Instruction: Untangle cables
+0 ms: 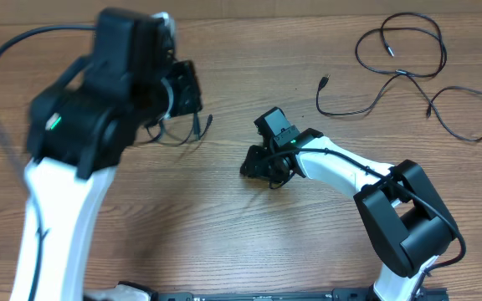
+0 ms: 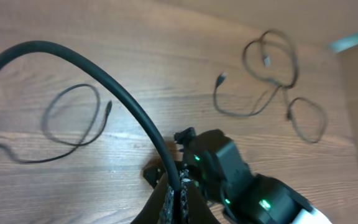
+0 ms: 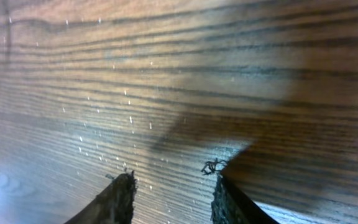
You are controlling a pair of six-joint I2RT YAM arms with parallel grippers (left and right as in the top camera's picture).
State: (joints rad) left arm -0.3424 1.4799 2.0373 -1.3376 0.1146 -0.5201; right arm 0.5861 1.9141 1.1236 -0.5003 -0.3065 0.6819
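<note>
My left gripper (image 1: 184,89) is raised over the table's left side. In the left wrist view it (image 2: 178,194) is shut on a black cable (image 2: 104,78) that arcs up from the jaws and drops to a thin loop (image 2: 73,123) lying on the wood. That loop also shows in the overhead view (image 1: 179,136). A bunch of tangled black cables (image 1: 400,71) lies at the far right, also in the left wrist view (image 2: 269,68). My right gripper (image 1: 262,165) is low at the table's middle. It is open (image 3: 173,186) with only bare wood between the fingers.
The wooden table (image 1: 182,217) carries only the cables. A loose connector end (image 1: 323,82) of the far-right cables points toward the middle. The right arm's white link (image 1: 341,167) stretches from the front right toward the centre.
</note>
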